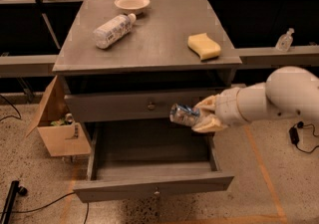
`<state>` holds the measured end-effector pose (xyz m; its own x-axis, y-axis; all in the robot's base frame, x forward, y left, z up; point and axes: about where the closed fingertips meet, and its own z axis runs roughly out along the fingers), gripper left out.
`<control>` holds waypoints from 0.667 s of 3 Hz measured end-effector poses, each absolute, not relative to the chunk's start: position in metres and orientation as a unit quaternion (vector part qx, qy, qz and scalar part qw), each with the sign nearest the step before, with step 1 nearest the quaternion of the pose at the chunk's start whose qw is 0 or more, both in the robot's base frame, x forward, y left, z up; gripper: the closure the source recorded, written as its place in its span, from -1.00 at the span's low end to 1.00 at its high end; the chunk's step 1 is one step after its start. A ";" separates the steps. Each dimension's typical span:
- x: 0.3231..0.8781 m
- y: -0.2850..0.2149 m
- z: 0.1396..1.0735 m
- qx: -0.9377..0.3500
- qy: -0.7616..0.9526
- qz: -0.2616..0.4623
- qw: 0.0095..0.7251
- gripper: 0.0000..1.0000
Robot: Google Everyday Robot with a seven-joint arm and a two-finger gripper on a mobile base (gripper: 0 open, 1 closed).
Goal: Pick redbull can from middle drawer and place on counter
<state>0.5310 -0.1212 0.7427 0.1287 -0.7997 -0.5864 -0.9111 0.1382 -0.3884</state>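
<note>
We see a plastic bottle point(113, 30) lying at 9 o'clock on the bench point(159, 36), and a bowl point(132, 3) at 11. Below, the middle drawer point(149, 187) stands open. Above its 1 o'clock corner the redbull can point(182, 114) hangs sideways, clamped in the gripper point(200, 116), which reaches in from 3 o'clock. A sponge point(204, 46) lies at the bench's 3 o'clock.

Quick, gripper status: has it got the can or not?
Gripper: shut on the redbull can, which it holds on its side above the open middle drawer, level with the upper drawer front.
</note>
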 end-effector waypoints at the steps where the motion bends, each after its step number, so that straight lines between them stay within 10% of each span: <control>1: 0.538 -0.129 0.777 -0.668 0.636 0.072 0.380 1.00; 2: 0.538 -0.129 0.777 -0.668 0.637 0.073 0.379 1.00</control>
